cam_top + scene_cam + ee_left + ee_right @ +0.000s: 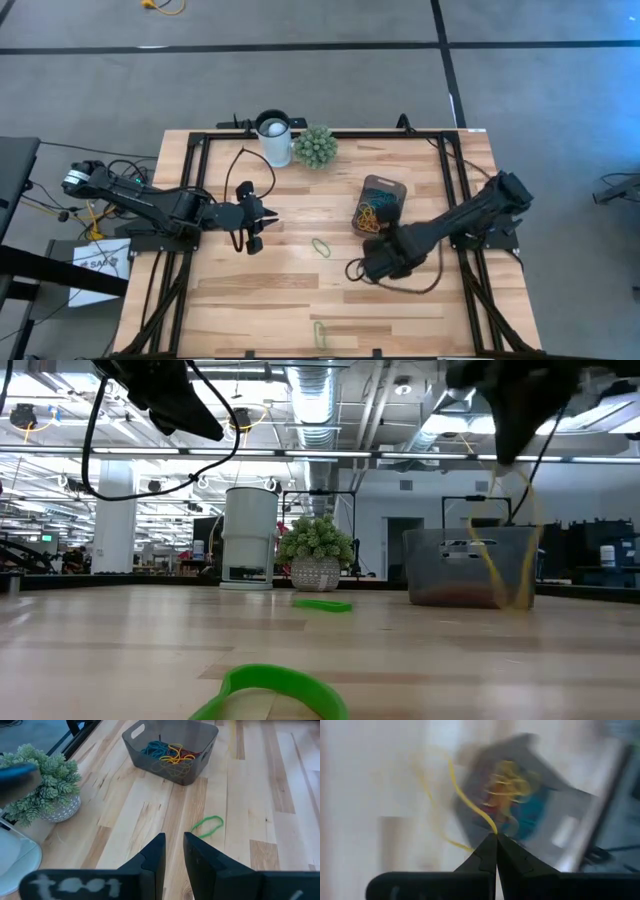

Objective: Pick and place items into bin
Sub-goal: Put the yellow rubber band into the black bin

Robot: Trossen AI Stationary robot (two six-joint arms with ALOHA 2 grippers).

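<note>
With its jaws pinched on a yellow rubber band (451,775), the right gripper (495,837) hangs just beside the bin (392,192), mid-carry. Next, likely: centre over the bin, then release. Well apart from the bin, the left gripper (173,851) waits, jaws narrowly parted, empty.

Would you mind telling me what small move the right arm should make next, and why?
Probably carry on toward the bin and open over it. The right gripper is shut on a yellow rubber band, lifted off the table, with the bin just ahead already holding a heap of bands.
</note>
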